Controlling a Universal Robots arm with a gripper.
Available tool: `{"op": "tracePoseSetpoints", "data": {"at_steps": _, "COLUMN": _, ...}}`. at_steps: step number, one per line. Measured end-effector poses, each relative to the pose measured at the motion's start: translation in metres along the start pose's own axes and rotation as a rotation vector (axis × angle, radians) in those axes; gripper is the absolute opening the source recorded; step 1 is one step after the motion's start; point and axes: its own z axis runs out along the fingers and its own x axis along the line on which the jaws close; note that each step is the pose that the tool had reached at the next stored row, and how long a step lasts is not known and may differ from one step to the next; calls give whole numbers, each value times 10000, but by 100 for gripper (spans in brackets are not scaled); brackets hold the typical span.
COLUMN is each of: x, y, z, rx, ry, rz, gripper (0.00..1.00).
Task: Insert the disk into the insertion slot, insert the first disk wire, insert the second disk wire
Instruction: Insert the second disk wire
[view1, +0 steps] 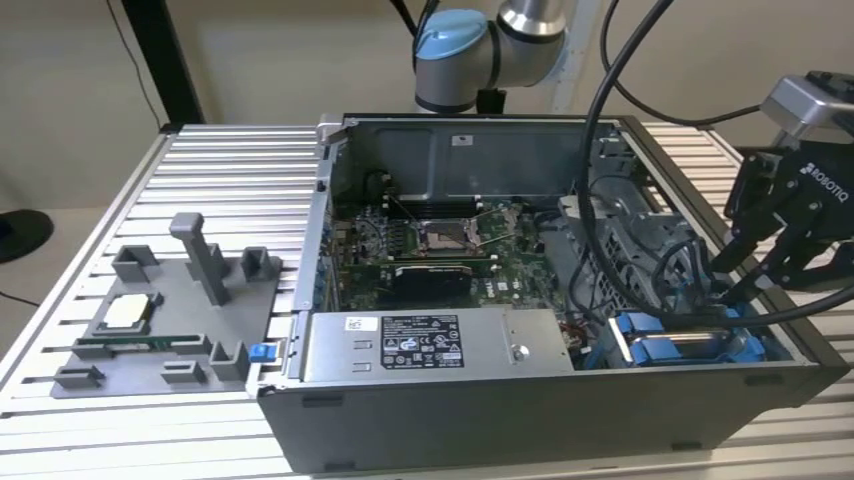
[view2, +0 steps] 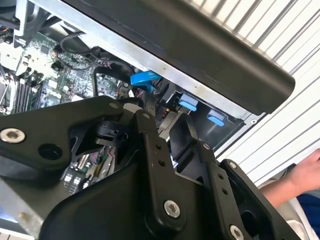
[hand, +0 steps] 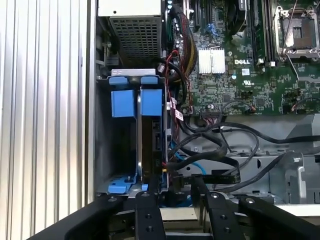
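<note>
Since the slot (hand: 107, 160) already holds the disk (hand: 151, 145), on edge w/ blue tabs (hand: 137, 102) at its end, step 1 looks done, op. Next over, your claw (hand: 175, 186) hovers by the disk's other end. It's not gripping anything. Black wires (hand: 220, 150) lie loose beside it, and neither looks plugged in yet, afaict.

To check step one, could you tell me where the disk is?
In the first wrist view the disk stands edge-on in the slot, just ahead of the gripper; that is the corner of the case on the exterior view's right.
</note>
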Motion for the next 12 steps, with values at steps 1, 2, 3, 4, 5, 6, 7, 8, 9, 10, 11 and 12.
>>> {"op": "tracePoseSetpoints", "data": {"at_steps": 1, "x": 3, "y": -1, "z": 2, "rx": -1, "ry": -8, "rz": -3, "gripper": 100}}
{"op": "tracePoseSetpoints", "data": {"at_steps": 2, "x": 7, "y": -1, "z": 4, "rx": -1, "ry": -22, "rz": -5, "gripper": 100}}
{"op": "tracePoseSetpoints", "data": {"at_steps": 3, "x": 9, "y": -2, "z": 7, "rx": -2, "ry": -33, "rz": -7, "gripper": 100}}
{"op": "tracePoseSetpoints", "data": {"at_steps": 4, "x": 9, "y": -2, "z": 10, "rx": -2, "ry": -38, "rz": -7, "gripper": 100}}
{"op": "tracePoseSetpoints", "data": {"at_steps": 5, "x": 10, "y": -3, "z": 13, "rx": -2, "ry": -42, "rz": -8, "gripper": 100}}
{"op": "tracePoseSetpoints", "data": {"at_steps": 6, "x": 11, "y": -3, "z": 17, "rx": -3, "ry": -54, "rz": -10, "gripper": 100}}
{"op": "tracePoseSetpoints", "data": {"at_steps": 7, "x": 11, "y": -4, "z": 19, "rx": -4, "ry": -64, "rz": -11, "gripper": 100}}
{"op": "tracePoseSetpoints", "data": {"at_steps": 8, "x": 11, "y": -4, "z": 19, "rx": -4, "ry": -74, "rz": -13, "gripper": 100}}
{"op": "tracePoseSetpoints", "data": {"at_steps": 9, "x": 12, "y": -4, "z": 20, "rx": -5, "ry": -101, "rz": -17, "gripper": 100}}
{"op": "tracePoseSetpoints", "data": {"at_steps": 10, "x": 12, "y": -4, "z": 21, "rx": -7, "ry": -138, "rz": -24, "gripper": 100}}
{"op": "tracePoseSetpoints", "data": {"at_steps": 11, "x": 11, "y": -4, "z": 22, "rx": -10, "ry": -174, "rz": -30, "gripper": 100}}
{"op": "tracePoseSetpoints", "data": {"at_steps": 12, "x": 12, "y": -5, "z": 25, "rx": -12, "ry": -227, "rz": -39, "gripper": 100}}
